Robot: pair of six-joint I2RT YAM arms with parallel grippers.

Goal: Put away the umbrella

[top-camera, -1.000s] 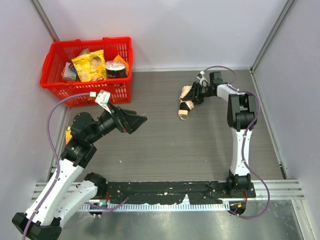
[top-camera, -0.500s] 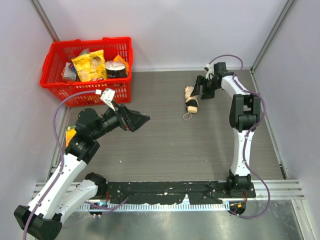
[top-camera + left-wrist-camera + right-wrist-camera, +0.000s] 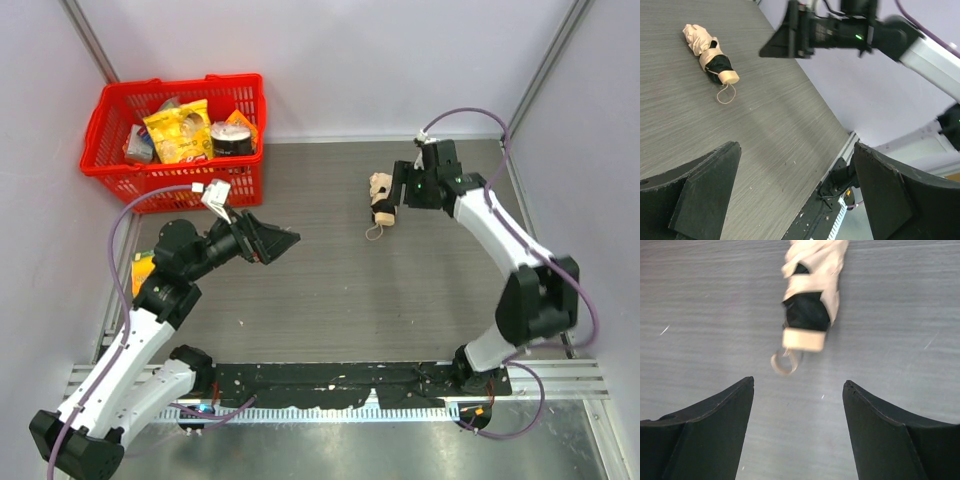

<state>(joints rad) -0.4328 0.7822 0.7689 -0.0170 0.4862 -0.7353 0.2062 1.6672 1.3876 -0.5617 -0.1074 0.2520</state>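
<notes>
Since one second ago, the right gripper [image 3: 400,190] has released the umbrella [image 3: 380,204] and drawn back to its 3 o'clock side, and the right elbow has swung out toward 4 o'clock. The umbrella lies folded on the table [image 3: 330,290] at about 1 o'clock, with its handle toward 6 o'clock. The right jaws stand wide, hold nothing and are clear of the umbrella. The left gripper [image 3: 288,240], at 9 o'clock, is fully spread and empty. The right wrist view cuts off the canopy tip.

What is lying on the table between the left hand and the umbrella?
Nothing: between the left hand and the umbrella there is only bare table, as the top view and the left wrist view both show.
</notes>
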